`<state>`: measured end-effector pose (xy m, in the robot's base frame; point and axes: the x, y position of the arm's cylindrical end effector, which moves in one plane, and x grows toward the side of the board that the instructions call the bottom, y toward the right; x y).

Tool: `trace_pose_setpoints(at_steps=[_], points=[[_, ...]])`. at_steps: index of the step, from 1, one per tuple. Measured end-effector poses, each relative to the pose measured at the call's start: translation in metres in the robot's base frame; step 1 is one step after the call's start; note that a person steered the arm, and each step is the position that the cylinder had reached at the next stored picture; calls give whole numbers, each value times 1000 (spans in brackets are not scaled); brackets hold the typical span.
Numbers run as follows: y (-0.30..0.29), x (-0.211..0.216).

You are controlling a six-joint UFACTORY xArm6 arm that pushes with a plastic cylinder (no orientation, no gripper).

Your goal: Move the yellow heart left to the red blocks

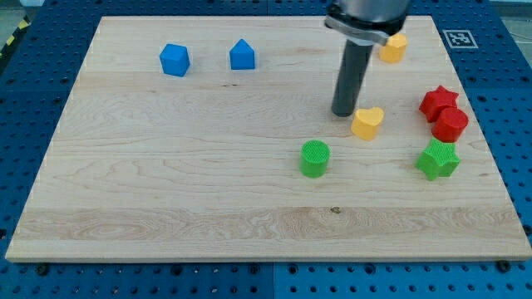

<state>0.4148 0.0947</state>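
Observation:
The yellow heart (367, 121) lies on the wooden board right of centre. My tip (343, 113) stands just to the heart's left, touching or nearly touching its upper left edge. The red star (437, 101) and the red cylinder (450, 124) sit together at the view's right, some way right of the heart.
A second yellow block (393, 48) lies near the top, partly behind the arm. A green cylinder (315, 158) sits below and left of the heart. A green star (438, 159) lies under the red blocks. A blue cube (175, 60) and a blue triangular block (242, 55) lie at top left.

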Motion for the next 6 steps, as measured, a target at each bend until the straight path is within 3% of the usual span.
trace_pose_setpoints(at_steps=[6], points=[[57,56]])
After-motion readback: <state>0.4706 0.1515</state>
